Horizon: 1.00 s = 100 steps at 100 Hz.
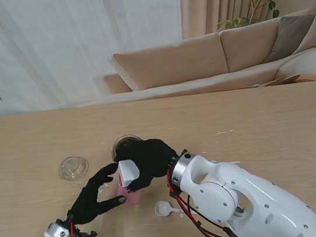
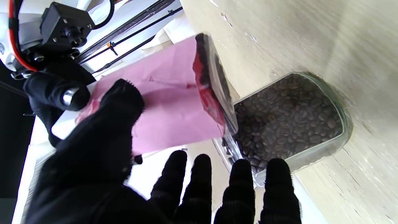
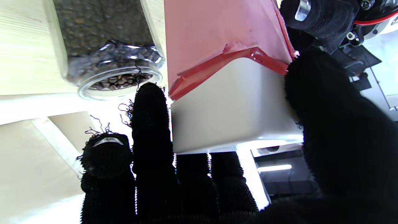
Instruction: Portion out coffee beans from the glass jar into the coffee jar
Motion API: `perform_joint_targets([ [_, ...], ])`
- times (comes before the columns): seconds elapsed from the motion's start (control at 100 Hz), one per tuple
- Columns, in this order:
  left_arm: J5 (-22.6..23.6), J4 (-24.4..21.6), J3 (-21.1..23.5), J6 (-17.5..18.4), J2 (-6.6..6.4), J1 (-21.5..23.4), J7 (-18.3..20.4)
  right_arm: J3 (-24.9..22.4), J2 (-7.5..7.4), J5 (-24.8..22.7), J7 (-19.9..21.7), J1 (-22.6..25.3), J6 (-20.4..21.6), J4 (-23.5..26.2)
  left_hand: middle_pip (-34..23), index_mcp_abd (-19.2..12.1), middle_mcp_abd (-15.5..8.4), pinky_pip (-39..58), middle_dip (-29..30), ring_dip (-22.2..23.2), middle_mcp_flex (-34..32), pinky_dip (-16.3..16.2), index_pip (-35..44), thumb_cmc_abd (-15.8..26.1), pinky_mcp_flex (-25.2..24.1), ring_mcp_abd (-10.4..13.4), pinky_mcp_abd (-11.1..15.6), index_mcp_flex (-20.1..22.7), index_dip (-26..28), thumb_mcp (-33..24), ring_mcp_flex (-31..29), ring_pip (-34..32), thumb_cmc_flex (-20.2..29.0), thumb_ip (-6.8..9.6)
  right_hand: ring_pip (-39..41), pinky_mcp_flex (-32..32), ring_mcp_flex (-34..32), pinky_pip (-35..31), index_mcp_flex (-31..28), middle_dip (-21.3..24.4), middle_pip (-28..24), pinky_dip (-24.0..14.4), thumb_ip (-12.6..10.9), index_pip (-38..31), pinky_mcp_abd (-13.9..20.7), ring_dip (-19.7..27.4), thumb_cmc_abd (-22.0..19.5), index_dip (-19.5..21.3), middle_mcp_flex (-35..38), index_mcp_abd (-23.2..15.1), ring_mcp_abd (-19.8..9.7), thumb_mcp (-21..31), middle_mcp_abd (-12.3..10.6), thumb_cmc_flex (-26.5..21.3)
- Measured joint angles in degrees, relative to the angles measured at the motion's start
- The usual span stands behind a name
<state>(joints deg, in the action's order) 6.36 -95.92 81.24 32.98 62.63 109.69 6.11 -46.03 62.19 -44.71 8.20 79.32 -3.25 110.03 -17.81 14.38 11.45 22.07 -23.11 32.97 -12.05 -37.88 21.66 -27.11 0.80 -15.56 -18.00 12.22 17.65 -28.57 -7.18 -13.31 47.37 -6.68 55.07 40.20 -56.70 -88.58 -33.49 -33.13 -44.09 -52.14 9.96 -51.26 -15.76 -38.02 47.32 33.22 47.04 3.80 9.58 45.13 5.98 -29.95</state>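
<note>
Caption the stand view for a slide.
The right hand grips the pink coffee jar beside the open glass jar.

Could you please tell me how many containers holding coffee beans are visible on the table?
2: the glass jar beyond the hands, and the pink coffee jar between both hands, nearer to me.

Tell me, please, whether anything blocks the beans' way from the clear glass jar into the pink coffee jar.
Yes: the white square lid caps the pink coffee jar, gripped by the right hand. The clear glass jar is open.
</note>
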Motion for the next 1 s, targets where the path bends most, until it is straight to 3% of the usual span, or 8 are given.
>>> perform_joint_targets([
  [0.03, 0.0, 0.0, 0.0, 0.1, -0.02, 0.0, 0.0, -0.7, -0.13, -0.6, 0.4, 0.7, 0.0, 0.5, 0.0, 0.0, 0.0, -1.3, 0.0, 0.0, 0.0, -1.1, 0.0, 0.1, 0.3, 0.0, 0.0, 0.0, -0.1, -0.9, 0.0, 0.2, 0.0, 0.59, 0.0, 0.1, 0.0, 0.0, 0.0, 0.0, 0.0, 0.0, 0.0, 0.0, 0.0, 0.0, 0.0, 0.0, 0.0, 0.0, 0.0, 0.0, 0.0, 0.0],
  [0.1, 0.0, 0.1, 0.1, 0.1, -0.05, 0.0, 0.0, -3.0, -0.39, -2.8, 1.7, 3.0, -0.1, 2.1, 0.1, -0.2, -0.2, -3.2, 0.0, 0.0, 0.0, -1.8, 0.0, 0.1, 0.4, 0.1, 0.0, 0.0, -0.2, -1.1, 0.0, 0.9, 0.0, 0.6, 0.0, 0.5, 0.0, 0.0, -0.5, 0.0, 0.2, 0.0, 1.0, 0.0, 0.0, 0.0, 0.2, -0.1, 0.6, 0.0, 0.0, 0.0, 0.1, 0.0],
  [0.35, 0.5, 0.1, 0.6, -0.2, -0.1, 0.0, 0.1, -14.8, -1.26, -12.1, 4.9, 15.5, -0.6, 9.9, 0.5, -1.3, -0.6, -7.3, 0.0, 0.0, 0.0, -4.7, -2.1, 3.0, -0.8, 1.3, 0.1, 0.2, -1.5, -0.9, 0.0, 3.7, 0.0, 0.6, 0.1, 0.5, 0.0, -0.1, -0.9, 0.0, 0.3, 0.0, 1.0, 0.0, 0.0, 0.0, 0.5, -0.3, 1.2, 0.0, -0.3, -0.1, 0.2, 0.0],
  [0.44, 0.9, 0.1, 0.7, -0.3, -0.11, 0.0, 0.0, -19.8, -1.39, -13.3, 5.9, 20.5, -1.3, 12.5, 0.5, -1.8, -0.6, -7.8, 0.0, 0.0, 0.0, -4.8, -2.7, 3.0, -1.1, 1.5, 0.2, 0.2, -1.6, -0.5, 0.0, 4.2, 0.0, 0.6, 0.1, 0.5, 0.0, -0.6, -0.9, 0.0, 0.3, 0.0, 1.0, 0.0, 0.0, 0.0, 0.5, -0.3, 1.2, 0.0, -0.4, -0.1, 0.2, 0.0],
  [0.59, 1.1, 0.0, 0.7, -0.2, -0.11, 0.1, -0.3, -27.8, -1.4, -19.6, 5.9, 28.4, -2.1, 15.5, 0.5, -1.9, -0.6, -8.0, 0.0, 0.0, 0.0, -4.8, -2.7, 3.0, -1.2, 1.6, 0.2, 0.2, -1.6, -0.5, 0.0, 5.0, 0.0, 0.6, 0.1, 0.5, 0.0, -0.6, -0.9, 0.0, 0.3, 0.0, 1.0, 0.0, 0.0, 0.0, 0.5, -0.3, 1.2, 0.0, -0.4, -0.1, 0.2, 0.0],
  [0.82, 2.2, -0.5, 0.5, -0.3, -0.17, 0.5, -0.5, -38.2, -1.06, -20.4, 5.2, 36.1, -5.6, 16.2, 0.5, -1.9, -0.7, -8.5, 0.0, 0.0, 0.0, -4.8, -2.7, 3.0, -1.5, 2.2, 0.2, 0.3, -1.6, -0.5, -0.2, 5.8, 0.0, 0.61, 0.1, 0.6, 0.0, -0.6, -0.9, 0.0, 0.3, 0.0, 1.0, 0.0, 0.2, -0.1, 0.5, -0.3, 1.2, 0.0, -0.4, -0.1, 0.2, 0.0],
  [1.0, 2.9, -0.6, -0.1, -1.0, -0.17, 0.3, -0.9, -42.8, -0.77, -19.2, 3.2, 38.2, -9.9, 13.3, 0.5, -2.2, -1.1, -8.7, 0.0, 0.0, 0.0, -4.9, -2.8, 3.0, -1.7, 2.2, 0.2, 2.3, -1.6, -0.5, -0.2, 6.4, 0.0, 0.61, 0.1, 0.6, 0.0, -0.7, -0.9, 0.0, 0.3, 0.0, 1.0, 0.0, 0.2, -0.1, 0.5, -0.3, 1.2, 0.0, -0.4, -0.1, 0.2, 0.0],
])
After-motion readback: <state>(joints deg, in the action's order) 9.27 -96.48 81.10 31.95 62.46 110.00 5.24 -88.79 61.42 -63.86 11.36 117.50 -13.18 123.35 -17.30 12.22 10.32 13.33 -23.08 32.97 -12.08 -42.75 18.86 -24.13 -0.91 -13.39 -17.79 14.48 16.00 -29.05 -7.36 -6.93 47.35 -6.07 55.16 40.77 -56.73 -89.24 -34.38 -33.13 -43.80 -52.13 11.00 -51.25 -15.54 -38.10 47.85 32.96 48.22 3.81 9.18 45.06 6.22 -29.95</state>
